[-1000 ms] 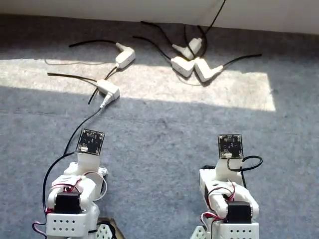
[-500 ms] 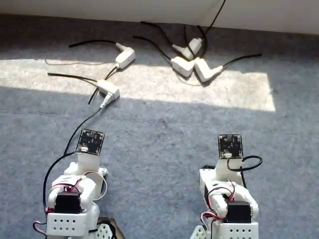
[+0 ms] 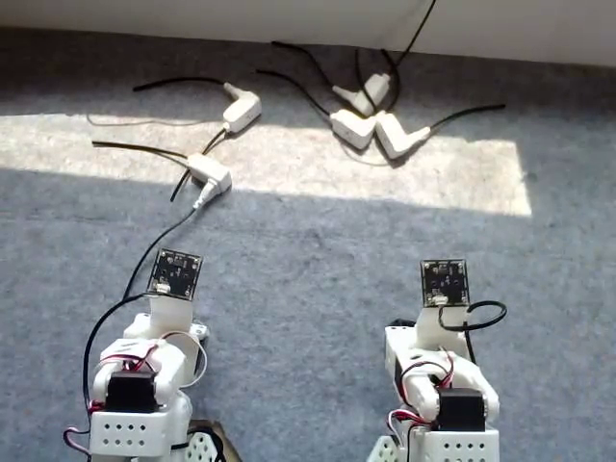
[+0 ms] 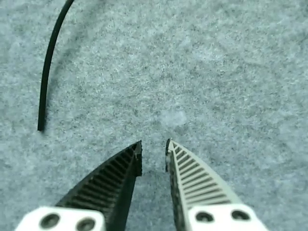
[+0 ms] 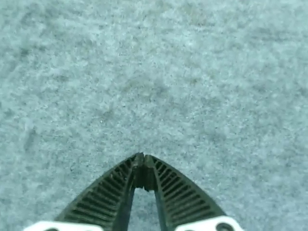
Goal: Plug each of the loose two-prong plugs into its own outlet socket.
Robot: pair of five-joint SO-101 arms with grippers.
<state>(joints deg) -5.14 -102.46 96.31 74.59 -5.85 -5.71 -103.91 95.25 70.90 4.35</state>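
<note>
Several white plug and socket pieces on black cords lie at the far side of the grey carpet. One white piece (image 3: 241, 111) and another with its cord end pointing toward the arms lie at the far left. A cluster of three white pieces (image 3: 370, 123) lies at the far middle. Both arms sit folded at the near edge, well short of all of them. My left gripper (image 4: 153, 147) hangs slightly open over bare carpet, holding nothing. My right gripper (image 5: 143, 161) is shut and empty over bare carpet.
A black cord (image 4: 48, 62) lies on the carpet beside my left gripper. A sunlit band (image 3: 289, 159) crosses the carpet at the far side, and a pale wall edge (image 3: 192, 19) runs behind the cords. The left arm (image 3: 159, 375) and right arm (image 3: 443, 385) stand apart.
</note>
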